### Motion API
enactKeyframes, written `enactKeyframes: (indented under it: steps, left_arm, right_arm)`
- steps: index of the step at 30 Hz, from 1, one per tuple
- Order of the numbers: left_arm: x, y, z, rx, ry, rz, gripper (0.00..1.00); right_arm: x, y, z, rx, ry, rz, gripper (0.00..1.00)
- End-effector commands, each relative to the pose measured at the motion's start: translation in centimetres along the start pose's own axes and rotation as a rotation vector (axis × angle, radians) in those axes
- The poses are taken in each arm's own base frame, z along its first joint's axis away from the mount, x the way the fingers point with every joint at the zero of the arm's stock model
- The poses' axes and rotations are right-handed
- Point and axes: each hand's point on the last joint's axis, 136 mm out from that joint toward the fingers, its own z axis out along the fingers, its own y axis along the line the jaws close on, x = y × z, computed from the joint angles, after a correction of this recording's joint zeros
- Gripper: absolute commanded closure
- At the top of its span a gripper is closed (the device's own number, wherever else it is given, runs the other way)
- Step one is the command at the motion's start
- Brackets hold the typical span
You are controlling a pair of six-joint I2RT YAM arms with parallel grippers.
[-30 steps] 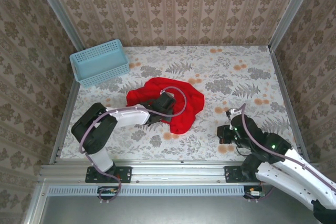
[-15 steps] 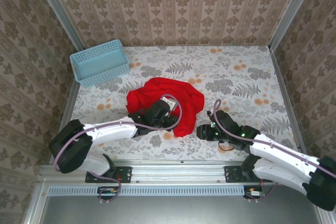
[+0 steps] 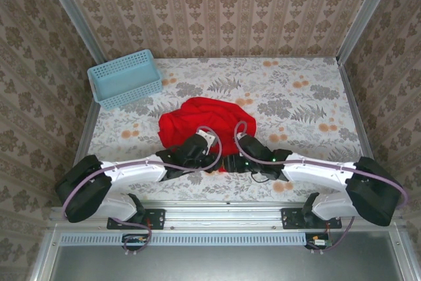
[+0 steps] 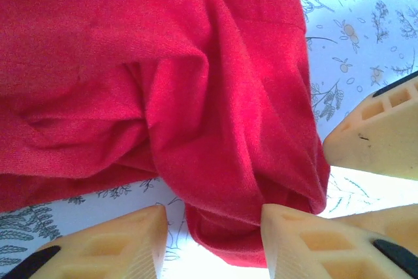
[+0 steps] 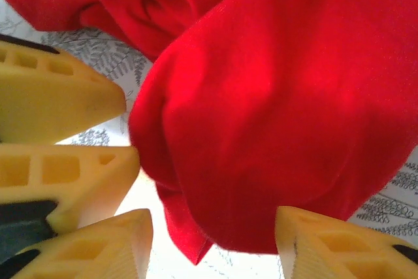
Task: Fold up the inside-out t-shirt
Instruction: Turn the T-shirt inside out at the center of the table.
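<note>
The inside-out t-shirt lies crumpled in a bright red heap mid-table, its near tip pointing toward the arm bases. My left gripper and right gripper meet at that tip, almost touching each other. In the left wrist view the left gripper stands open around a hanging fold of the t-shirt, and its right finger touches the cloth. In the right wrist view the right gripper is open too, with a rounded bulge of the t-shirt between its fingers. Neither pair of jaws pinches the cloth.
A light blue plastic basket stands at the table's back left corner. Patterned walls close in the table on three sides. The flowered tablecloth is bare to the right of the shirt. The metal rail runs along the near edge.
My right arm has swung in from the right side of the table to the shirt's near tip, and its gripper has opened. The left gripper slid nearer along the shirt's front edge.
</note>
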Motion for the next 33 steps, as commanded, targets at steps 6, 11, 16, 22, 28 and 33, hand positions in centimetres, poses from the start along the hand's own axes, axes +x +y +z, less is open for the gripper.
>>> enactKeyframes:
  steps: [6, 11, 16, 22, 28, 33]
  left_arm:
    - [-0.1, -1.1, 0.2, 0.062, -0.011, -0.033, 0.54]
    - [-0.5, -3.2, 0.7, 0.111, -0.006, 0.010, 0.53]
    - [-0.1, -3.0, 1.7, 0.050, 0.026, 0.017, 0.54]
    - [-0.9, -3.6, 2.7, 0.054, 0.033, 0.024, 0.70]
    - [-3.1, -4.9, 2.5, 0.068, -0.005, 0.031, 0.92]
    - [-4.7, -7.2, 0.6, 0.147, -0.056, 0.032, 1.00]
  right_arm:
    - [-1.8, -3.6, -0.7, 0.242, -0.073, -0.015, 0.92]
    - [-2.4, -2.5, -2.7, 0.153, -0.134, -0.016, 1.00]
    - [-1.9, -1.7, -3.4, 0.072, -0.145, 0.011, 0.93]
    - [-0.5, -4.0, -3.1, 0.137, -0.137, 0.070, 0.66]
    - [0.9, -4.1, -2.4, 0.078, -0.125, 0.128, 0.60]
    - [1.4, -3.1, -2.4, -0.040, -0.152, 0.158, 0.52]
